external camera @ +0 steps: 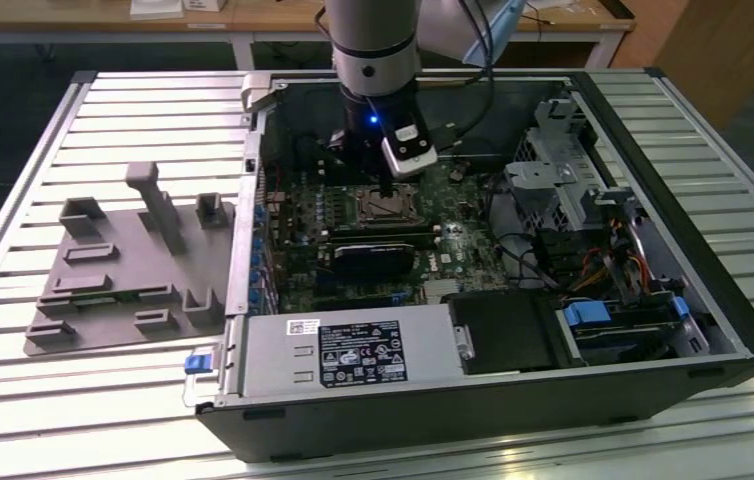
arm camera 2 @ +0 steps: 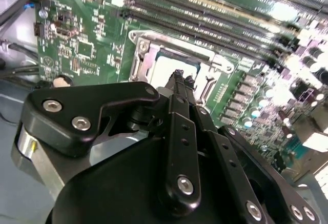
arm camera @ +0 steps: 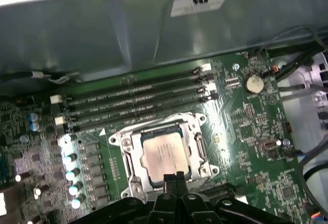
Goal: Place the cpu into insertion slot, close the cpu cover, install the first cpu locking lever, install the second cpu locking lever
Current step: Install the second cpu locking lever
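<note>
The cpu [arm camera: 163, 153] lies in the insertion slot [external camera: 384, 207] on the green motherboard, its pale metal top showing. The cpu cover [arm camera: 134, 141], a silvery frame, lies flat around it, and the chip shows through its window. My gripper [arm camera: 174, 177] hangs just above the socket's edge with its two thin black fingers pressed together, shut with nothing between them. In the second wrist view the gripper [arm camera 2: 179, 76] points down at the cpu [arm camera 2: 166, 69] and the cpu cover [arm camera 2: 148, 44]. In the exterior view the gripper [external camera: 388, 190] stands over the socket inside the open case.
Long memory slots [arm camera: 133, 101] run beside the socket. A black graphics card [external camera: 374, 258] sits just in front of it, and a grey power supply [external camera: 344, 350] is at the case front. A drive cage [external camera: 564, 180] is at the exterior view's right. A grey fixture plate [external camera: 124, 270] lies on the table.
</note>
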`<state>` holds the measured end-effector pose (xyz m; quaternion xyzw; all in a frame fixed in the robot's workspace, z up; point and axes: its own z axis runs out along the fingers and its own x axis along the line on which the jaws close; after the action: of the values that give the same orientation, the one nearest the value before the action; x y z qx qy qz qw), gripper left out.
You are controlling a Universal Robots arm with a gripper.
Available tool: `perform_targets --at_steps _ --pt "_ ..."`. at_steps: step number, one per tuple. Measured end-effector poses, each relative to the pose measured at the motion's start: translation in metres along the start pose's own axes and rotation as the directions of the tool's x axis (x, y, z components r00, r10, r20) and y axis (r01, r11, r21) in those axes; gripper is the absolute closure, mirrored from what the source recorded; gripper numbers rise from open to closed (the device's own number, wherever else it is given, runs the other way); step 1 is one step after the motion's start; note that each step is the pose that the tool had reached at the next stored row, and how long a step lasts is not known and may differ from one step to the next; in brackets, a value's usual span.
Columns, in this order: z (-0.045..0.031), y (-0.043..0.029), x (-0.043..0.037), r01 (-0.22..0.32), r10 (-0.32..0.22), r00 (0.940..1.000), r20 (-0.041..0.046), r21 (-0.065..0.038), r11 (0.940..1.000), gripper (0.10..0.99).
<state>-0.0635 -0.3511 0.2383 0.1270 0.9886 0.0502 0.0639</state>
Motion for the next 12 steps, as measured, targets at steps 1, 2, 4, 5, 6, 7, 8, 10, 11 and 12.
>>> perform_targets --at_steps 1,2,4,5,6,7,8,10,11,12 --pt "-0.0001 -0.0017 -0.0005 0.000 0.000 1.0000 0.0000 0.000 1.0000 0.984" --pt "-0.0003 -0.0036 -0.0010 0.000 0.000 1.0000 0.0001 0.000 1.0000 0.984" --pt "-0.0006 -0.0073 -0.0019 0.000 0.000 1.0000 0.0001 0.000 1.0000 0.984" --pt "-0.0007 -0.0091 -0.0024 0.000 0.000 1.0000 0.0001 0.000 1.0000 0.984" --pt "-0.0009 -0.0107 -0.0028 0.000 0.000 1.0000 0.0000 0.000 1.0000 0.984" --pt "-0.0011 -0.0123 -0.0033 0.000 0.000 1.0000 0.0000 0.000 1.0000 0.984" --pt "-0.0012 -0.0139 -0.0037 0.000 0.000 1.0000 0.0000 0.000 1.0000 0.984" --pt "-0.0014 -0.0166 -0.0044 0.000 0.000 1.0000 0.0000 0.000 1.0000 0.984" --pt "-0.0015 -0.0176 -0.0047 0.000 0.000 1.0000 0.0001 0.000 1.0000 0.984" --pt "-0.0015 -0.0185 -0.0050 0.000 0.000 1.0000 0.0001 0.000 1.0000 0.984"
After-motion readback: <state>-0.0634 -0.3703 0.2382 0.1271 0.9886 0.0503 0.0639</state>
